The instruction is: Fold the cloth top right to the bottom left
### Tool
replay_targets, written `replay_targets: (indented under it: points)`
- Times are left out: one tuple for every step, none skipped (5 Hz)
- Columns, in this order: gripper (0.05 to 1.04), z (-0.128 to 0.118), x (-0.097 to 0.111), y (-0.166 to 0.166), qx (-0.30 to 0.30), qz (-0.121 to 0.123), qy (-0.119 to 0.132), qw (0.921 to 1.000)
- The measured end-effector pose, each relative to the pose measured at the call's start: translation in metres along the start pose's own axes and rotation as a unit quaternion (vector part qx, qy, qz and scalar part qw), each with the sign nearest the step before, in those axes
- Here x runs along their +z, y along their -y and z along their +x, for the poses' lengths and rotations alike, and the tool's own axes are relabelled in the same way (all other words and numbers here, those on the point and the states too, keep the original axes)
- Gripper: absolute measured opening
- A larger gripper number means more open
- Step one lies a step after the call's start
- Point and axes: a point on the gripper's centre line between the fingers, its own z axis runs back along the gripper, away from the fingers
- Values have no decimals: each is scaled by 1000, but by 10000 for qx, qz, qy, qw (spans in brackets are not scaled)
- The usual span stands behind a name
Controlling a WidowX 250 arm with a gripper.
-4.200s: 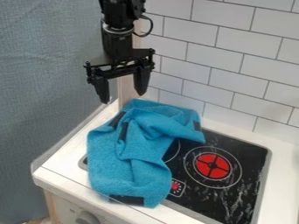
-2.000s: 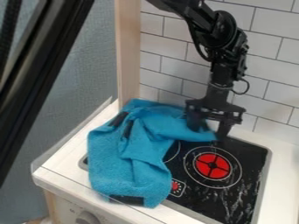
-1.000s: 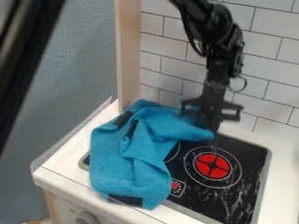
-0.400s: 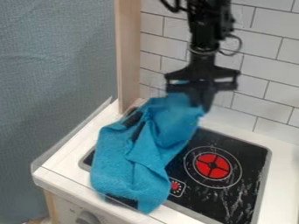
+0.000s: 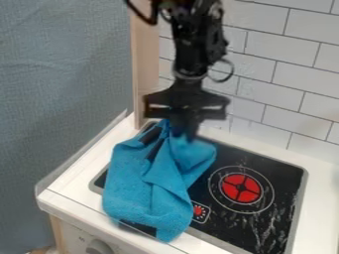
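On the bench point(image 5: 74, 187), the blue cloth point(image 5: 142, 186) lies rumpled; at its top, the fingers point(image 5: 186, 124) seem clenched on gathered fabric, left of the red burner point(image 5: 233, 193). A low diagonal carry toward the near left, then gentle release, should lay the fold flat.

The arm point(image 5: 193, 42) hangs upright from the top edge; the gripper point(image 5: 185, 135) points down near the frame's middle, fingers point(image 5: 190, 128) drawn together.
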Motion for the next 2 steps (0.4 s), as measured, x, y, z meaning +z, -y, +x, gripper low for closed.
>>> replay_targets:
  points:
    - [64, 1, -13, -28, 307, 76, -11, 9995]
    - [64, -6, -30, -35, 297, 182, -128, 9993]
